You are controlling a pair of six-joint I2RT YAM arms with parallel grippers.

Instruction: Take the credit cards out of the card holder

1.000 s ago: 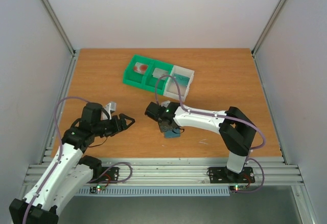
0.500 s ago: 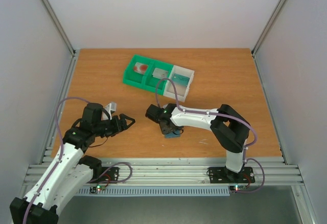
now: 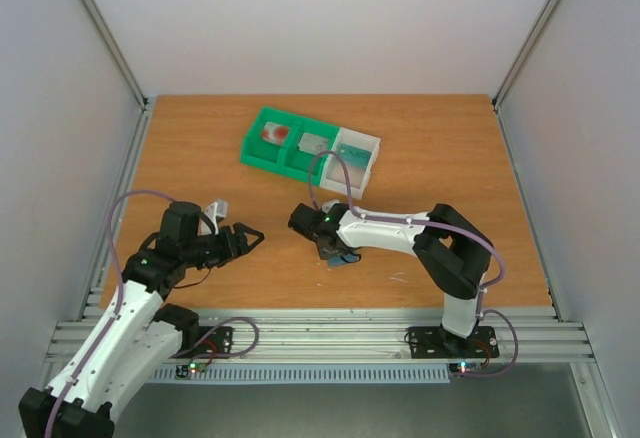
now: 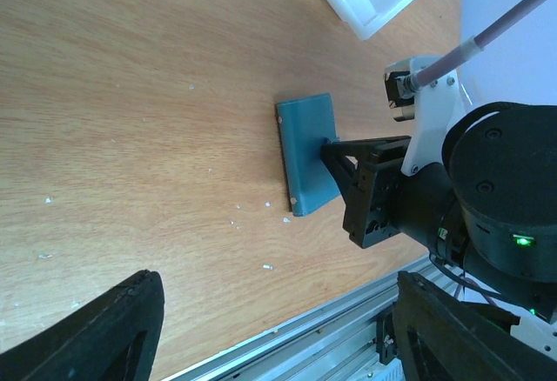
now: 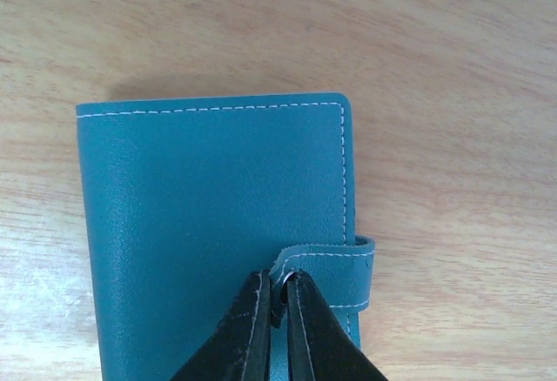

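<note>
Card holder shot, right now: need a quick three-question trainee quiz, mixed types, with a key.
1. True or false: the card holder lies closed on the table.
2. The right gripper is pinching: A) the holder's strap; B) a credit card; C) nothing.
3. Fill in: the left gripper, off to the side of the holder, is ____ (open/shut).

Key: 1 true; 2 A; 3 open.
</note>
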